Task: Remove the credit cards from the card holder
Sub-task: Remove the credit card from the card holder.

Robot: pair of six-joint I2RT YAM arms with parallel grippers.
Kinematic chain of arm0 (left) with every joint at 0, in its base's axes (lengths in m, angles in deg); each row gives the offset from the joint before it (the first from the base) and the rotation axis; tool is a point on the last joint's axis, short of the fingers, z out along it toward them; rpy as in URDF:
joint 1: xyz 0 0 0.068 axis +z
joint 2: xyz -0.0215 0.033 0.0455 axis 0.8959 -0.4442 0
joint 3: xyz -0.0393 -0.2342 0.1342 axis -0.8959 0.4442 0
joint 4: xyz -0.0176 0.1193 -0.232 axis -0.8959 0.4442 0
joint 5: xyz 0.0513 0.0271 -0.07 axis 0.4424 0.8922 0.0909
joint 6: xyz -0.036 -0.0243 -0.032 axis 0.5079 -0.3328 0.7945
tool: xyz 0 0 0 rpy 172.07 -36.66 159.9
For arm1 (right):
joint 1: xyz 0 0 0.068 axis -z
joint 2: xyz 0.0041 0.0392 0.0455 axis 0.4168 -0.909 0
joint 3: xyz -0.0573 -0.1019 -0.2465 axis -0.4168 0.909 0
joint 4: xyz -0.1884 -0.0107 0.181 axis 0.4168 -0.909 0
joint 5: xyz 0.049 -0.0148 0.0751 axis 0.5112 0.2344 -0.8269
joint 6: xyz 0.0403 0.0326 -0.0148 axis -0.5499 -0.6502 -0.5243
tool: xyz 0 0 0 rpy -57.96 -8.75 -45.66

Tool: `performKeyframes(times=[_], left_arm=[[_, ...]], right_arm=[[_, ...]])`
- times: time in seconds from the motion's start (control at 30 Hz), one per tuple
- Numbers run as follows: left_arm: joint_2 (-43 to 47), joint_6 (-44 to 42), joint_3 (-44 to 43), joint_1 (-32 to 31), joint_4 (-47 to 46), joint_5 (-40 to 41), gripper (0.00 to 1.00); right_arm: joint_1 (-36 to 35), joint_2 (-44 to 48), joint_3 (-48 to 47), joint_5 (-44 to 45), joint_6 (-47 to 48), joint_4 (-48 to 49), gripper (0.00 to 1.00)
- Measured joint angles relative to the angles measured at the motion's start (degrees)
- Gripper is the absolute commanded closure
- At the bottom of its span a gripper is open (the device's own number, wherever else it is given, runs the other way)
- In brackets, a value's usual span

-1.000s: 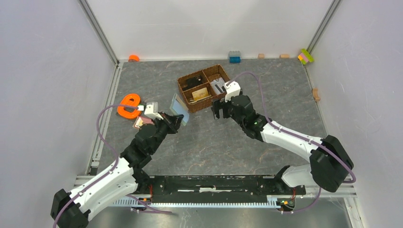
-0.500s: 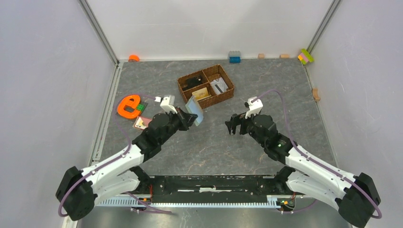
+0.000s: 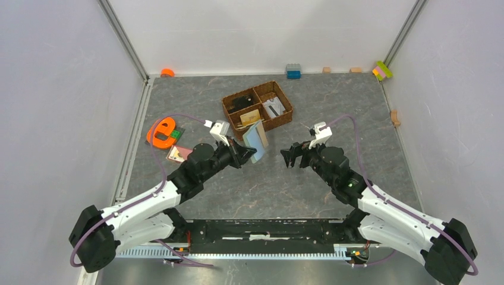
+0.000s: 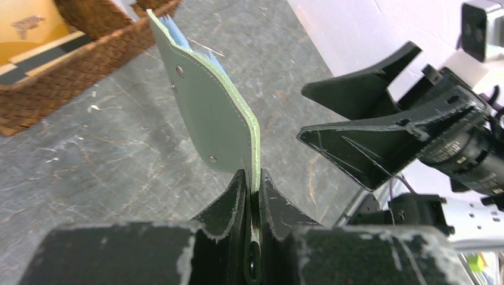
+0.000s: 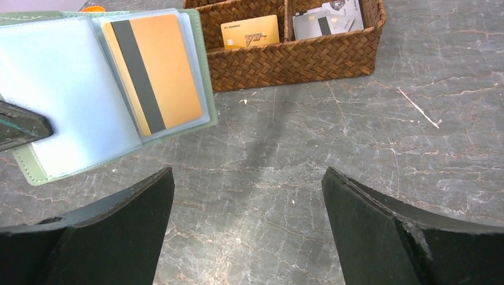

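The left gripper (image 3: 246, 155) has its jaws pinched tight on the bottom edge of the holder (image 3: 257, 138), and it holds it up off the table (image 3: 333, 107), just left of center in the top view. In the left wrist view the holder (image 4: 208, 113) stands on edge, green back showing, clamped between the fingers (image 4: 235, 199). The right gripper (image 3: 289, 157) sits just right of it, jaws spread wide, facing the holder and not touching it. In the right wrist view the holder (image 5: 71, 89) lies open in the upper left, pale blue inside, and an orange card (image 5: 157, 71) with a dark stripe sits in its right-hand sleeve. The right gripper (image 5: 246, 172) frames bare table below, the open fingers (image 5: 119, 237) low in the frame. Behind the holder sits the basket (image 3: 286, 105): a gold card (image 5: 249, 32) in one compartment, a grey card (image 5: 327, 24) in the next. Over at mid-left in the top view a pinkish card (image 3: 178, 153) lies flat on the table, just below an orange e shape (image 3: 161, 132).
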Motion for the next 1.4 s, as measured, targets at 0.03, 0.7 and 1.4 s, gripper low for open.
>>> performKeyframes(times=[0.03,0.7,1.4], left_arm=[[-0.24,-0.07,0.0,-0.2,-0.46,-1.07,0.98],[-1.46,-0.28,-0.04,-2.45,-5.14,-11.54,0.98],[-1.14,-0.24,0.81,-2.69,-11.5,-15.08,0.98]], right_arm=[[0.0,0.48,0.79,-0.13,-0.09,0.66,0.02],[2.05,6.71,5.22,-6.88,-1.11,5.6,0.02],[22.25,-5.46,15.43,-41.07,-21.33,28.06,0.02]])
